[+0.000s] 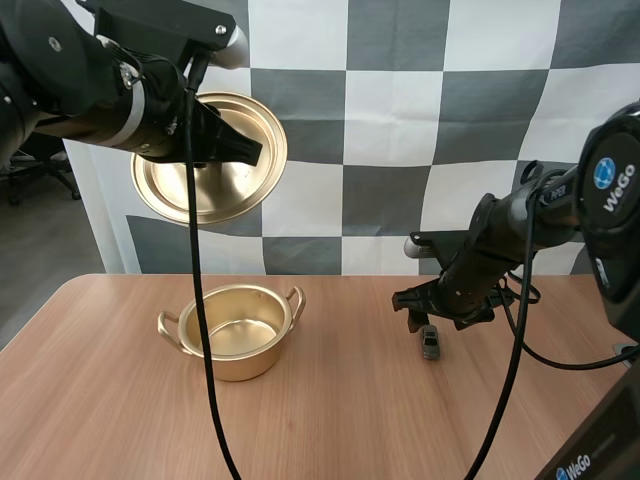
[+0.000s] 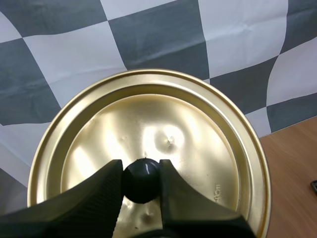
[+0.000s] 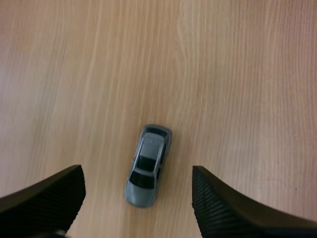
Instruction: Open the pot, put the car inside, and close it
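In the high view your left tool (image 1: pixel 243 150) covers the lid's (image 1: pixel 235 195) middle, and the car (image 1: pixel 431 343) is too small for detail; the left wrist view's edge cuts off part of the lid's rim.

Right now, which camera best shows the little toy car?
The right wrist view: the car lies large on the table between the open fingers of the right gripper. The high view shows it as a tiny shape under that gripper. The left wrist view faces the lid that the left gripper holds.
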{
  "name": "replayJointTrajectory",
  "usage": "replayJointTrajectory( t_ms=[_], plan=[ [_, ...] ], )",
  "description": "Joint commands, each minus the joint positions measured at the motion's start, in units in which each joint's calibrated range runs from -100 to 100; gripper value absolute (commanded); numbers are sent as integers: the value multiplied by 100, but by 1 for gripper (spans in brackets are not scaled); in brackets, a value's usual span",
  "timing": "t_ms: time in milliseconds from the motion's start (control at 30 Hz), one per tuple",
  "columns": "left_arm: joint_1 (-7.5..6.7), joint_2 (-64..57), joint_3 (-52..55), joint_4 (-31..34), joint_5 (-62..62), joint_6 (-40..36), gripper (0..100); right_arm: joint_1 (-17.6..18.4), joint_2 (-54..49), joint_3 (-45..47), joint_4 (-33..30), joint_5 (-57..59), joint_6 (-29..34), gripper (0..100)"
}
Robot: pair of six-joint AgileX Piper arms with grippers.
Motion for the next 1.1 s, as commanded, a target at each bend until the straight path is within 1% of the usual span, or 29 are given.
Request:
replayJointTrajectory(
  t_ms=[0,333,600,833,967,1000,1067],
  plan=[
    [0,1,-9,-30,-2,-3,0,-5,208,-69,37,-39,-6,100],
    [0,1,-138,-103,-26,-3,0,-5,843,-83,48,-677,-34,100],
    [0,1,-615,-252,192,-3,0,-5,994,-83,85,-948,-34,100],
    [0,1,-654,-278,226,-3,0,-5,1106,-83,85,-1001,-34,99],
    [0,1,-654,-278,226,-3,0,-5,1118,-83,85,-1044,-34,92],
    [0,1,-654,-278,226,-3,0,-5,1118,-83,85,-1044,-34,87],
    [0,1,-654,-278,226,-3,0,-5,1118,-83,85,-1019,-34,66]
  ],
)
